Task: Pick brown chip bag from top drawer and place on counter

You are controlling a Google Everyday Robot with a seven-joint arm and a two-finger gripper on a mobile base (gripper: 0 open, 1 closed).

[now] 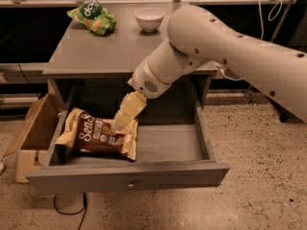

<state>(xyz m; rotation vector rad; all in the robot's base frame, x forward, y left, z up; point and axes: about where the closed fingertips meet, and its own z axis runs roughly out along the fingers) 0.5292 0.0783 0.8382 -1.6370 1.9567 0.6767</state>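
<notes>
One gripper (pixel 120 123) is seen inside the open top drawer (pixel 144 175), over its left half, with its tip at the upper right edge of the brown chip bag (pixel 98 135). It is open; whether the bag is actually touched cannot be told. The bag is laid flat on the drawer's floor, against the left wall, and the right half of the drawer is left bare. The pale arm (pixel 230 47) is stretched in from above the drawer's right side, and part of the drawer's back is covered by it.

White script is carried on the bag's dark middle; only "Se" can be read, the rest being too blurred. A small round knob (pixel 130 186) is set at the centre of the drawer's front.

Directly above the drawer the counter (pixel 96 56) is seen; a green bag (pixel 93 17) and a white bowl (pixel 149 19) are placed at its far edge, above the drawer's left and middle. The green bag's lettering cannot be made out. Just left of the drawer a cardboard box (pixel 33 128) is stood, partly hidden by the drawer. Below the drawer's front a dark cable (pixel 69 210) is looped on the speckled floor (pixel 259 157), cut off at the bottom.
</notes>
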